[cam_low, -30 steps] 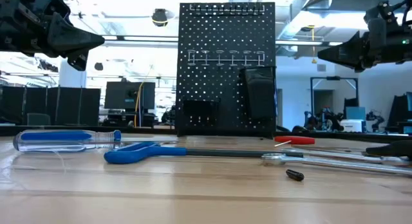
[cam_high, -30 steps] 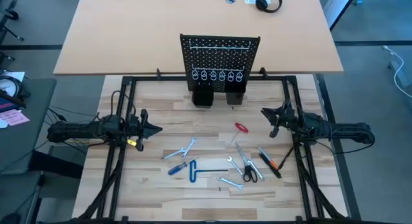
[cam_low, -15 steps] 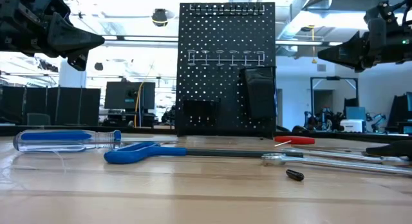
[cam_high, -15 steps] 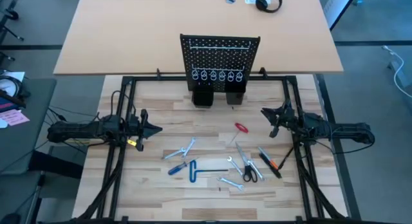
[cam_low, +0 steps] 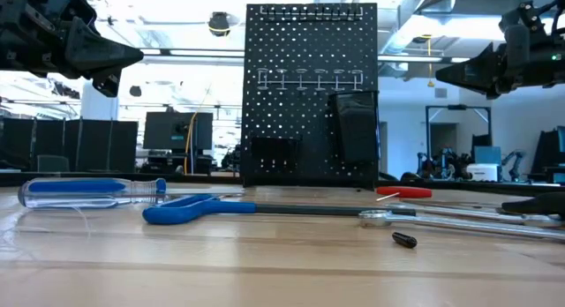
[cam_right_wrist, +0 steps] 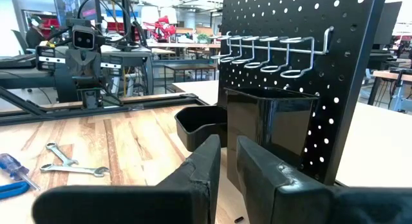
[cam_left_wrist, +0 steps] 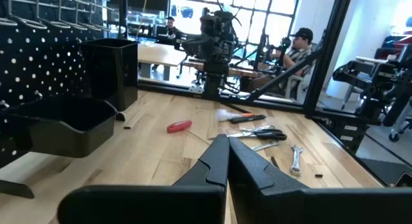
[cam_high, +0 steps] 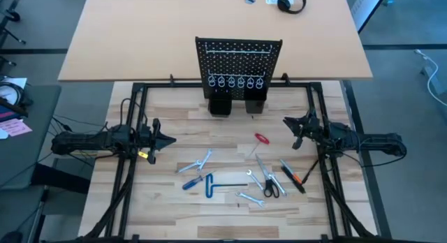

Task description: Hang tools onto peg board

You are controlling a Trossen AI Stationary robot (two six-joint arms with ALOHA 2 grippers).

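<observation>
Both arms hang above the table, nothing in either. From my low view, nearest me lie the blue screwdriver, the T-key and a silver wrench. From above, the tools sit loose between the arms: two crossed wrenches, scissors, an orange-and-black tool, and farther back a red-handled tool. Left gripper hovers at the left side, fingers pressed together. Right gripper hovers at the right side, a narrow slit between its fingers, pinching nothing as far as I can tell. Farthest, the peg board stands upright at the back edge, its ring hooks bare, two black cups at its base.
</observation>
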